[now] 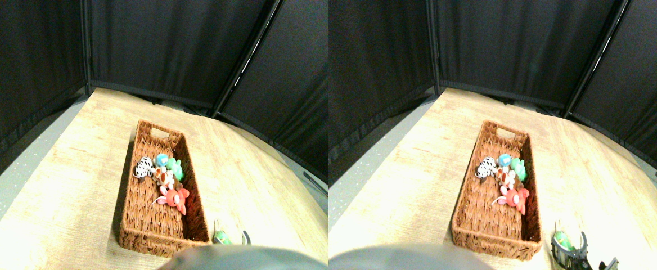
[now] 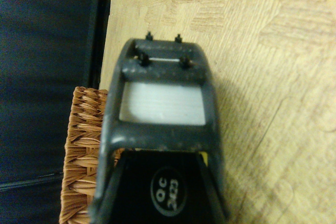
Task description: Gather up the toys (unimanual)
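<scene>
Woven wicker basket (image 1: 151, 225) — plush toys (image 1: 165, 177) clustered inside.

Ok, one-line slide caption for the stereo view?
Plush toys clustered in the wicker basket; a green toy at the right gripper beside it.

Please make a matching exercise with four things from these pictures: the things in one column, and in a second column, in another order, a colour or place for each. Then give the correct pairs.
Things:
1. spotted toy
2. red-pink toy
3. wicker basket
4. green toy

Descriptions:
A. brown, long, lying on the wooden table
B. outside the basket, at the right gripper
C. black and white, at the basket's left wall
D. in the basket, nearest of the pile to the robot

Pairs: 1-C, 2-D, 3-A, 4-B
</scene>
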Motion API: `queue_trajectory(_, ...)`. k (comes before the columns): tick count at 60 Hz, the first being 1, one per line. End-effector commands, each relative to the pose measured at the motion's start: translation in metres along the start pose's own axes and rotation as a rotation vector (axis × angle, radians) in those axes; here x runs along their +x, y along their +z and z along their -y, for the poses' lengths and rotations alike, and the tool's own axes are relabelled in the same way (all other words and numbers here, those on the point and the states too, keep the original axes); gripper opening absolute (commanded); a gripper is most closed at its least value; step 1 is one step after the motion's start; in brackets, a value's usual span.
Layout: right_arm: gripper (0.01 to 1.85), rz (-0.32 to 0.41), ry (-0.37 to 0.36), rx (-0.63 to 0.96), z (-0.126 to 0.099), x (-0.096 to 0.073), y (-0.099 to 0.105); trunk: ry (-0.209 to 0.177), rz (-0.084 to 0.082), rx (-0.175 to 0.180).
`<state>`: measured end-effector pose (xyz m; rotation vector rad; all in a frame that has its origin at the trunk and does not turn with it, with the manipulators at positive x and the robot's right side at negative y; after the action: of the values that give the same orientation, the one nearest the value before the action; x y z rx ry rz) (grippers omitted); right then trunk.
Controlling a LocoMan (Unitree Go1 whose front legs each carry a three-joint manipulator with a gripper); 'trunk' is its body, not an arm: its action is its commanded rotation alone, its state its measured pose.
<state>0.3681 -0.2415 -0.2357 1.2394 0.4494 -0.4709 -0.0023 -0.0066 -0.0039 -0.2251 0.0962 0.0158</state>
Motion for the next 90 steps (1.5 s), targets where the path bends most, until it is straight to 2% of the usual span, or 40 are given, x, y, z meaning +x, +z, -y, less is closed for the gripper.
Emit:
queue_trajectory(1, 0.91, 0.020, 0.005, -0.005, -0.002, -0.002, 0.005, -0.003, -0.014, -0.016)
queue_trajectory(13, 0.98, 0.015, -0.030, -0.014, 0.007, 0.002, 0.005, 0.001, -0.015, -0.009)
queue_trajectory(15, 0.96, 0.024, -0.030, -0.055, 0.009, 0.004, 0.005, 0.001, -0.015, -0.007)
queue_trajectory(20, 0.90, 0.038, -0.046, -0.022, 0.012, 0.009, 0.004, 0.001, -0.016, -0.007)
queue_trajectory(24, 0.87, 0.038, -0.042, -0.063, 0.012, 0.014, 0.004, 0.004, -0.018, -0.008)
queue_trajectory(30, 0.64, 0.039, -0.026, -0.007, 0.010, 0.020, 0.002, 0.007, -0.014, -0.013)
queue_trajectory(35, 0.06, 0.109, -0.019, 0.031, 0.008, 0.024, -0.001, 0.009, -0.015, -0.012)
queue_trajectory(44, 0.06, 0.170, -0.030, 0.020, 0.002, 0.026, 0.000, 0.012, -0.014, -0.014)
queue_trajectory(52, 0.09, 0.157, 0.014, 0.014, -0.004, 0.025, 0.004, 0.015, -0.007, -0.015)
queue_trajectory(53, 0.11, 0.157, 0.036, -0.045, -0.008, 0.026, 0.005, 0.015, -0.007, -0.015)
queue_trajectory(58, 0.11, 0.133, 0.087, -0.059, -0.021, 0.025, 0.007, 0.018, -0.003, -0.016)
queue_trajectory(65, 0.07, 0.115, 0.141, -0.034, -0.042, 0.025, 0.007, 0.027, 0.013, -0.021)
queue_trajectory(69, 0.06, 0.113, 0.191, -0.079, -0.063, 0.025, 0.006, 0.030, 0.020, -0.026)
queue_trajectory(71, 0.06, 0.093, 0.238, -0.024, -0.074, 0.027, 0.004, 0.033, 0.024, -0.029)
queue_trajectory(72, 0.06, 0.093, 0.238, -0.024, -0.074, 0.027, 0.004, 0.035, 0.026, -0.032)
queue_trajectory(77, 0.06, 0.044, 0.322, -0.085, -0.103, 0.029, 0.002, 0.045, 0.036, -0.043)
queue_trajectory(78, 0.06, 0.044, 0.322, -0.085, -0.103, 0.029, 0.002, 0.047, 0.037, -0.045)
queue_trajectory(83, 0.06, 0.034, 0.365, -0.132, -0.131, 0.026, -0.001, 0.057, 0.045, -0.059)
queue_trajectory(90, 0.06, -0.002, 0.408, -0.136, -0.150, 0.025, -0.007, 0.070, 0.056, -0.078)
